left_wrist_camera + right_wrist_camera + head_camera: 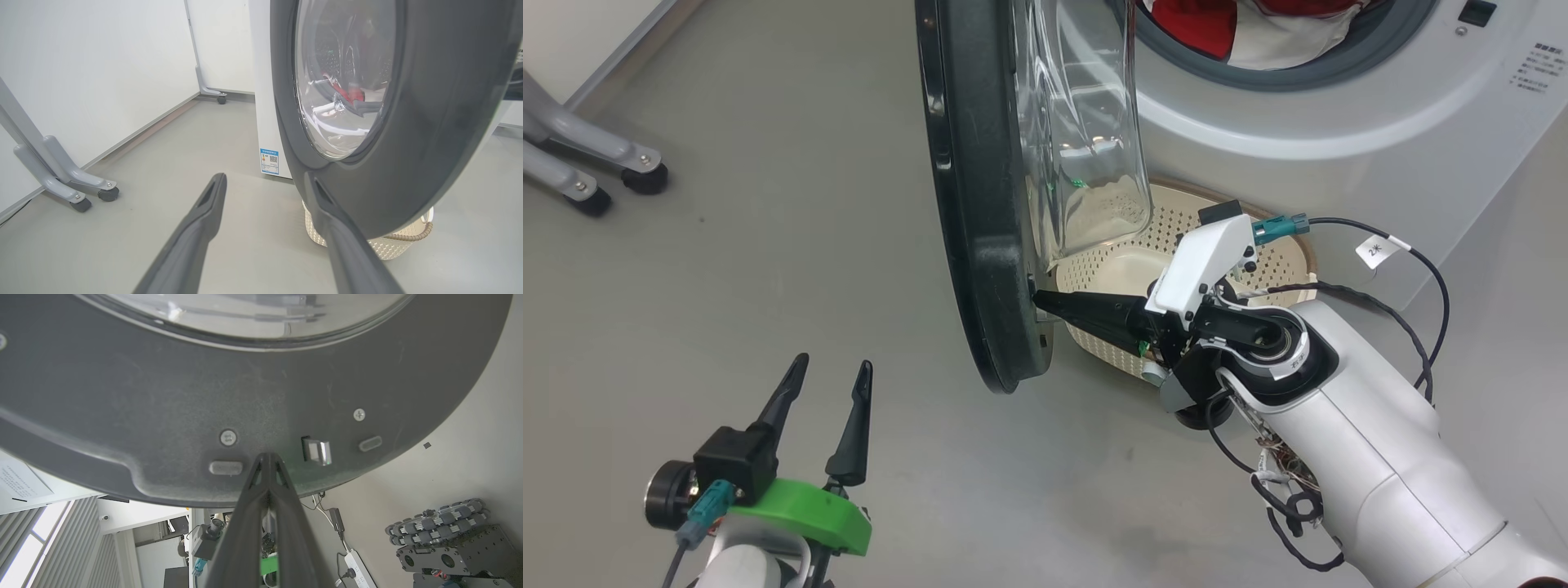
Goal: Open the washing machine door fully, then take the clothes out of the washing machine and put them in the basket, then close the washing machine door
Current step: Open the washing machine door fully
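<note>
The washing machine door (980, 204) stands partly open, edge-on to the head view, its glass bowl (1086, 131) bulging toward the washing machine (1339, 106). My right gripper (1039, 299) is shut, its tips pressed against the door's inner black rim (163, 396) close to the latch (316, 451). Red and white clothes (1241, 28) lie in the drum opening. The cream basket (1290, 261) sits on the floor under the door, partly hidden by my right arm. My left gripper (832, 377) hangs open at the lower left, apart from the door's outer face (441, 122).
Grey caster legs (613, 167) of a stand are at the far left on the grey floor. White wall panels (81, 73) run along the left. Loose black cables (1421, 269) trail from my right wrist, and a power strip (359, 569) shows past the door.
</note>
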Robot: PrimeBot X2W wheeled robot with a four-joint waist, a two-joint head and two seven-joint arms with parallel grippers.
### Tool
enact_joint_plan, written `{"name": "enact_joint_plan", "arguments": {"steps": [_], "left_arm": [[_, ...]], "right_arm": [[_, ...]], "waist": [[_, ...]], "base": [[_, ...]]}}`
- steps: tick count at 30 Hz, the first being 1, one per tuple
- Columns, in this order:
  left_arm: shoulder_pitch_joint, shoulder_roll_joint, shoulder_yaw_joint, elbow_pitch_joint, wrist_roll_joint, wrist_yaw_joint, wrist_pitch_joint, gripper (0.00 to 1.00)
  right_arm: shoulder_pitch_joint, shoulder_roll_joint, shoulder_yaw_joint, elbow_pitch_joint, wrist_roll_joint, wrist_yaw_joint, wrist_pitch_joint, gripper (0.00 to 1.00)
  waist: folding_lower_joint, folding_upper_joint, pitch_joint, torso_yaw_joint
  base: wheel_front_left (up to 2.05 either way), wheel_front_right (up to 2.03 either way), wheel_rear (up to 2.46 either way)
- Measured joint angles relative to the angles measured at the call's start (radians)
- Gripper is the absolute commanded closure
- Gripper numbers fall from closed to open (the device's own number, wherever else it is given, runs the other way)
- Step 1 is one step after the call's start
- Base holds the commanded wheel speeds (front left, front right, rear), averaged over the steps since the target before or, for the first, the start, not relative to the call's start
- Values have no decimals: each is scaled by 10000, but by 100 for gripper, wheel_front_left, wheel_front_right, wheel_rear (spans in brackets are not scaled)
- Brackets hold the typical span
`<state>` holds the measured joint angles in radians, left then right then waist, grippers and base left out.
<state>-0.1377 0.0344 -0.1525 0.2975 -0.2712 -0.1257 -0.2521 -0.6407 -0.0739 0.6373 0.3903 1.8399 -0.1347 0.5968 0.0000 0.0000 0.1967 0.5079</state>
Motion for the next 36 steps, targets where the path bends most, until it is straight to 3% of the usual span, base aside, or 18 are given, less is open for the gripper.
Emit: {"name": "enact_joint_plan", "arguments": {"steps": [10,18,23,28,36], "left_arm": [[63,-4,579,-52,2,0,0,0],[228,0,1089,-107,146,0,0,0],[389,130,1277,-182,213,0,0,0],[517,255,1547,-286,311,0,0,0],[902,305,2136,-397,426,0,0,0]], "right_arm": [[-83,36,217,219,140,376,-238,100],[-15,-178,387,330,-978,1055,-980,100],[210,-1011,660,226,-2623,1716,-2140,100],[524,-1749,863,-4,-4378,2130,-3666,100],[1538,-2418,855,-399,-6353,2113,-6205,100]], "waist": [[0,0,-196,-341],[0,0,-556,-929],[0,0,-805,-1406],[0,0,-1046,-1927],[0,0,-1361,-2768]], "base": [[0,0,0],[0,0,0],[0,0,0],[0,0,0],[0,0,0]]}}
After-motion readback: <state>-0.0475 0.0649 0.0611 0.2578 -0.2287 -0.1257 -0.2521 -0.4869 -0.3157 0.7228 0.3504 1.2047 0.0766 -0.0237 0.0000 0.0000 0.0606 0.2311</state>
